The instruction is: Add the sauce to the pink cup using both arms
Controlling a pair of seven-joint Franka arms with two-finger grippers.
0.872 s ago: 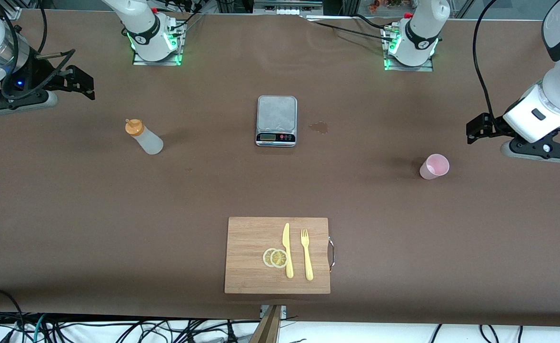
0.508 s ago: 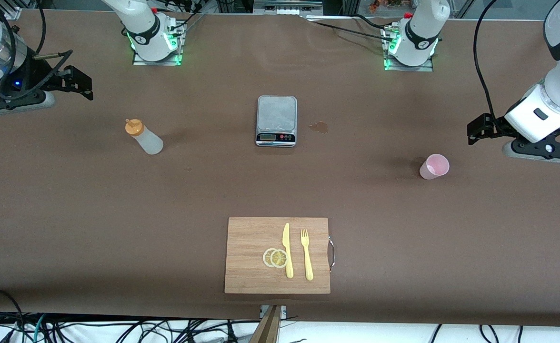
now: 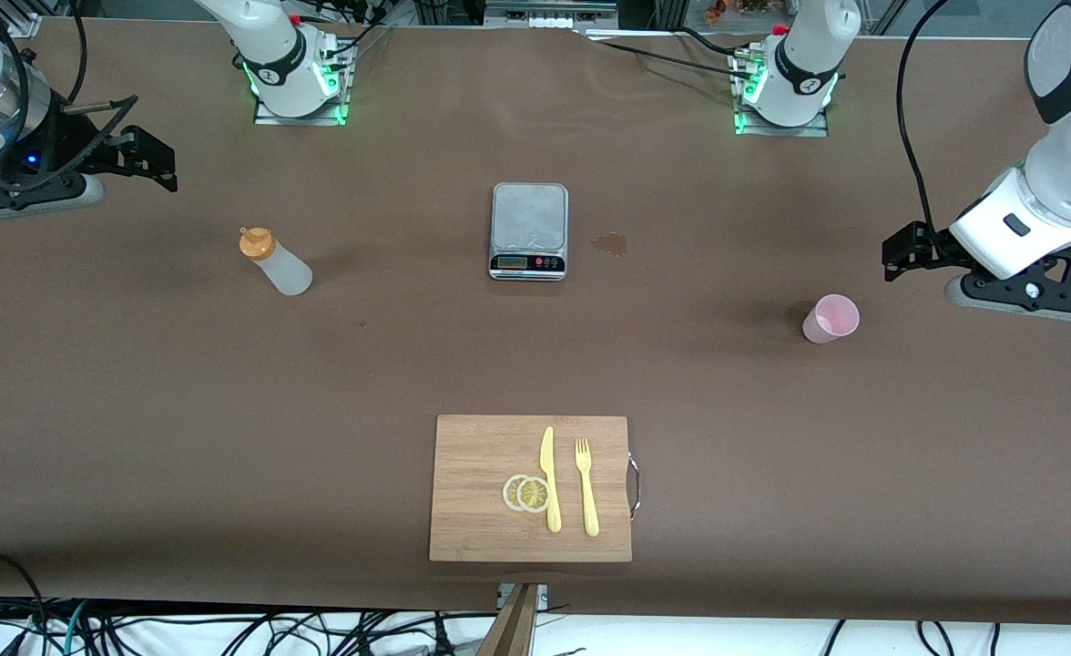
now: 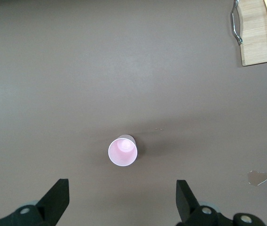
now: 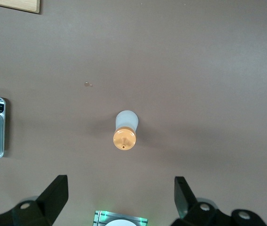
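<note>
- We see the pink cup (image 3: 831,319) standing upright on the brown table (image 3: 135,410) toward the left arm's end, mouth up, nothing visible inside in the left wrist view (image 4: 122,152).
- The left gripper (image 3: 900,251) is up in the air over bare table near the cup, not touching it; in the left wrist view its fingers (image 4: 56,200) are spread wide, nothing between them.
- The sauce bottle (image 3: 276,262) stands on the table toward the right arm's end, orange cap (image 3: 256,242) on top; it also shows in the right wrist view (image 5: 125,129).
- The right gripper (image 3: 148,159) is in the air over bare table near the bottle, well apart from it; in the right wrist view its fingers (image 5: 53,195) are wide apart and hold nothing.
- We note the grey scale (image 3: 529,230) mid-table between bottle and cup, farther from the front camera than both.
- A small wet spot (image 3: 610,242) lies on the table just beside the scale, on the side toward the left arm's end.
- The wooden cutting board (image 3: 481,446) sits nearer the front camera than the scale, with a metal handle (image 3: 634,487) on the edge toward the left arm's end.
- On the board: two lemon slices (image 3: 526,493) overlapping, a yellow knife (image 3: 549,478) touching them, a yellow fork (image 3: 586,486) beside the knife.
</note>
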